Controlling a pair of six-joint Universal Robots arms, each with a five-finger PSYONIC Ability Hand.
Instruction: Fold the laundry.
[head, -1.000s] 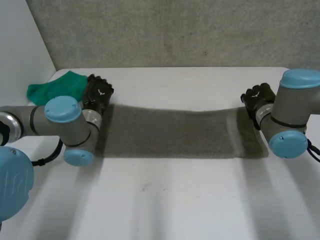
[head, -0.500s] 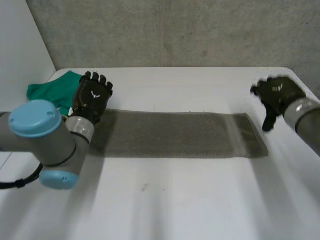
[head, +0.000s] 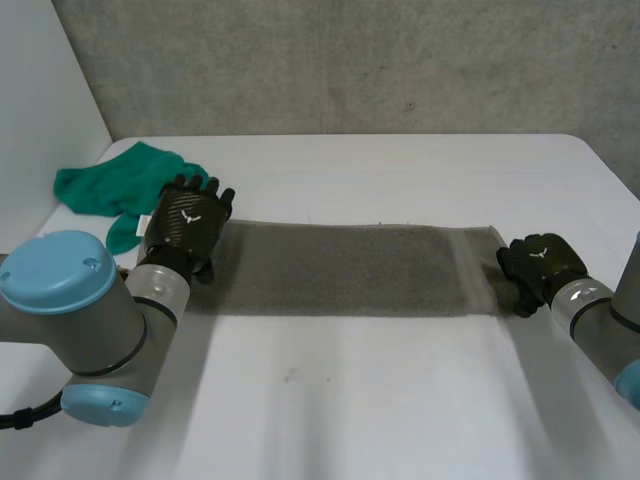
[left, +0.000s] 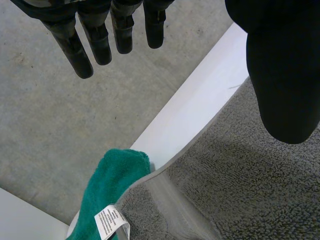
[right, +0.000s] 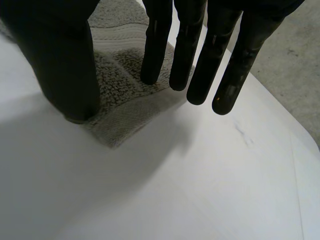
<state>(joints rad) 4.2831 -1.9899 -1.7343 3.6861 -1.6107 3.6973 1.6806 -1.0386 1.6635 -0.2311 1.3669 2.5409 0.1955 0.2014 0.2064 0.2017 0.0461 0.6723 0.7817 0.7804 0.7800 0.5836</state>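
A grey towel (head: 340, 268) lies flat on the white table (head: 380, 400) as one long strip, running from left to right across the middle. The left hand (head: 185, 222) sits over the towel's left end, with its back turned up. In the left wrist view its fingers (left: 100, 35) are straight and slightly spread, and the thumb (left: 282, 75) stands well apart from them. Nothing is held between them, and the towel's pile lies below the palm. The right hand (head: 537, 265) is at the towel's right end, over the short edge. In the right wrist view its fingers (right: 200, 55) are straight and side by side above the banded hem. The thumb (right: 65, 60) is set apart, with its tip down at the cloth just beside a corner; the hand pinches nothing. A green cloth (head: 115, 185) lies crumpled at the far left of the table, just beside the towel's left end. The towel's white label (left: 111, 221) shows against the green cloth.
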